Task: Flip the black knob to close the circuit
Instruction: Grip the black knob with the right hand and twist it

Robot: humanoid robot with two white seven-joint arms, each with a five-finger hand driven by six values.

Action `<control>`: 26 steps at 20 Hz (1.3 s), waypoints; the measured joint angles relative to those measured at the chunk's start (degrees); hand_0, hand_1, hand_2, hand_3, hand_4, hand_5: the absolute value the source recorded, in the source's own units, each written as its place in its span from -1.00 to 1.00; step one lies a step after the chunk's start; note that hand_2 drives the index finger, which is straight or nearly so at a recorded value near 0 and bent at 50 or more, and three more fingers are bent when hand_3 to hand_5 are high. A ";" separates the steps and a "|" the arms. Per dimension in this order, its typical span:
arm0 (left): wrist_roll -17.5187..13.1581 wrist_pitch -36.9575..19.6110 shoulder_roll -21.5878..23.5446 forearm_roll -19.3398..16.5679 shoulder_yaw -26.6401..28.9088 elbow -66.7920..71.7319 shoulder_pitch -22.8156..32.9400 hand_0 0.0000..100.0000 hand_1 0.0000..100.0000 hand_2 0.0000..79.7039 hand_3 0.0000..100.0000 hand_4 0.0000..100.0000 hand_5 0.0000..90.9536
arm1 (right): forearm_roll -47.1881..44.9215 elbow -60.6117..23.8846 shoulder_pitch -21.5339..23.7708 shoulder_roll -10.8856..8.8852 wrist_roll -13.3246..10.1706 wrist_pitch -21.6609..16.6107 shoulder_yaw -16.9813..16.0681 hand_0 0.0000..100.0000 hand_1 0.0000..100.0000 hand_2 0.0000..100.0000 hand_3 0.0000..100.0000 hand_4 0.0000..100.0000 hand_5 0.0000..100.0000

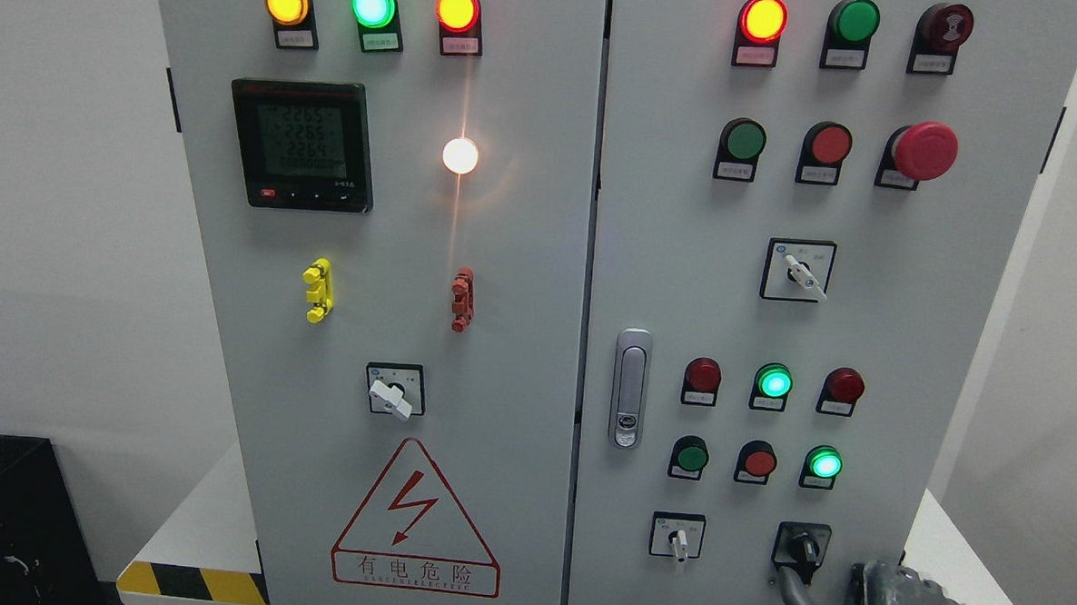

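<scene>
right hand (817,583) fingertip touches black knob (802,546) near cabinet's lower edge.

White walls (60,227), black box (2,515) lower left.

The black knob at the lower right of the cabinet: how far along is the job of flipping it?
Done: the right robot hand has reached the cabinet's lower right, one finger touching the black knob. In hand: getting hold of it; a firm grip cannot be confirmed. Left: the flip itself. Whether it has begun cannot be told.
</scene>
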 measured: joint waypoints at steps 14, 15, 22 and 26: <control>0.00 0.00 0.00 0.00 0.00 0.00 0.00 -0.76 0.11 -1.00 -1.00 -1.00 -1.00 | -0.31 0.01 -0.05 -0.84 -0.01 -0.07 -0.89 -1.00 -1.00 0.78 1.00 0.96 1.00; 0.00 0.00 0.00 0.00 0.00 0.00 0.00 -0.76 0.11 -1.00 -1.00 -1.00 -1.00 | -0.32 0.02 -0.04 -0.88 -0.01 -0.08 -1.02 -1.00 -1.00 0.78 1.00 0.96 1.00; 0.00 0.00 0.00 0.00 0.00 0.00 0.00 -0.76 0.11 -1.00 -1.00 -1.00 -1.00 | -0.97 0.01 -0.04 -1.08 -0.05 -0.11 -1.77 -1.00 -1.00 0.78 1.00 0.96 1.00; 0.00 0.00 0.00 0.00 0.00 0.00 0.00 -0.76 0.11 -1.00 -1.00 -1.00 -1.00 | -1.53 -0.01 -0.04 -1.17 -0.06 -0.12 -2.09 -1.00 -1.00 0.78 1.00 0.96 1.00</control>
